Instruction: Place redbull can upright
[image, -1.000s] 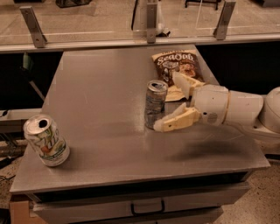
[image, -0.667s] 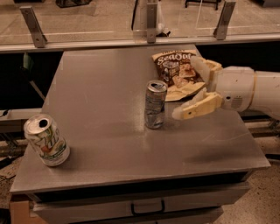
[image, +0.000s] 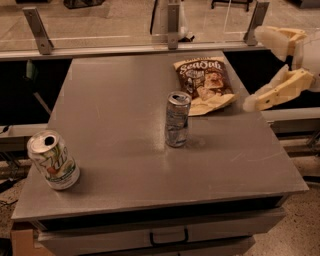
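The redbull can (image: 177, 119), slim and silver with blue patches, stands upright near the middle of the grey table (image: 115, 110). My gripper (image: 256, 67) is open and empty at the right edge of the view, raised above the table's right side, well to the right of the can. Its cream fingers (image: 279, 91) are spread wide apart.
A wider white-and-green soda can (image: 53, 160) stands at the table's front left. A brown snack bag (image: 205, 82) lies flat behind and to the right of the redbull can. A railing with metal posts (image: 172, 20) runs behind the table. A drawer handle (image: 167, 236) is below the front edge.
My gripper has moved away from the redbull can and drawn back to the right and upward. The can stays standing upright where it was.
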